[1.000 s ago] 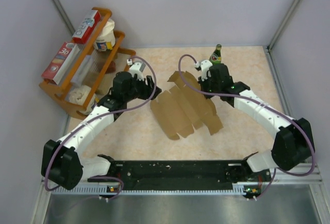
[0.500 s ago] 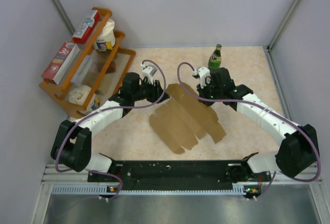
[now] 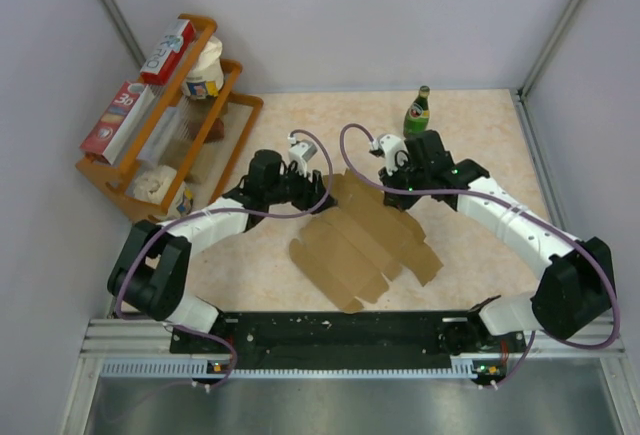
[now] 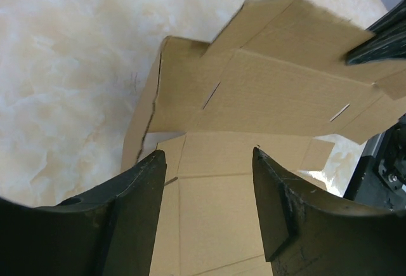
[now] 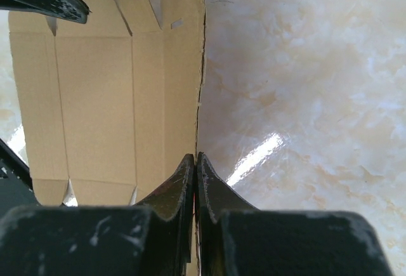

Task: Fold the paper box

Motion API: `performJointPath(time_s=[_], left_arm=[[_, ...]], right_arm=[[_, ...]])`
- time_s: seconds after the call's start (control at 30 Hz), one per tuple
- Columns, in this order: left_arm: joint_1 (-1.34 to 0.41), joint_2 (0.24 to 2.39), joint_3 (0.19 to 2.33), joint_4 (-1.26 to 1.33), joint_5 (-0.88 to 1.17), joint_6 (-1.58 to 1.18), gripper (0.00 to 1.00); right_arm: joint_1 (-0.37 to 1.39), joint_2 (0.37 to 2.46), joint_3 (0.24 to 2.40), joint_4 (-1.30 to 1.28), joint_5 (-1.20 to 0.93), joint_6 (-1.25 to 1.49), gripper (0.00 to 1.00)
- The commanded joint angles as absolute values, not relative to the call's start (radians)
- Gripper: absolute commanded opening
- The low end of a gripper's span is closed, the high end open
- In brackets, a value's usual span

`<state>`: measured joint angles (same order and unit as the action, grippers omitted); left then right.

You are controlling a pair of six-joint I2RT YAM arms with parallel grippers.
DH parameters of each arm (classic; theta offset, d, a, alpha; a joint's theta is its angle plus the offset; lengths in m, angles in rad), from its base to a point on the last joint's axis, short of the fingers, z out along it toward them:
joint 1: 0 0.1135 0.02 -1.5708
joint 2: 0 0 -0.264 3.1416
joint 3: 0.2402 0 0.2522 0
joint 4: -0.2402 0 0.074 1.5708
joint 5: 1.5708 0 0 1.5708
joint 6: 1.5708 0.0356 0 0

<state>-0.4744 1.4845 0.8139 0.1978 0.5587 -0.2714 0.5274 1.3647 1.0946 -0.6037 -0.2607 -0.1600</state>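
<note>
**Creased cardboard blank pinched at one edge, straddled at another**

The paper box (image 3: 365, 240) lies mid-table between the two arms. It is a plain brown die-cut sheet of matte board, scored into long parallel panels, with notched tabs and small slots along its sides. Its near part lies flat on the glossy, cream, marble-patterned table (image 3: 480, 145), and its far part is bent upward.

The right gripper (image 5: 194, 158) is closed tight. Its black fingers pinch the thin cut edge of a raised side panel, which runs straight down into the pinch.

The left gripper (image 4: 208, 155) stands partly spread, with its two scuffed black fingers (image 4: 136, 212) on either side of a flat panel and nothing clamped between them. Whether they touch the board is hard to tell from the wrist view. From overhead, both grippers' tips are visible near their own wrists and purple cables (image 3: 350, 140).

A green glass bottle (image 3: 417, 112) stands upright beyond the right gripper, apart from the box. At far left a slanted wooden rack (image 3: 110, 187) holds cartons and tubs, partly hidden behind its rails.
</note>
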Motion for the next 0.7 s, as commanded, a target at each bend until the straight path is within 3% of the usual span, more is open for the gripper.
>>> performJointPath(time_s=[0.0, 0.67], left_arm=[[-0.48, 1.5, 0.769, 0.284, 0.583, -0.23, 0.64], [-0.482, 1.549, 0.684, 0.382, 0.609, -0.172, 0.75]], right_arm=[[0.541, 1.35, 1.164, -0.627, -0.301, -0.184, 0.0], [0.54, 1.342, 1.184, -0.69, -0.365, -0.181, 0.0]])
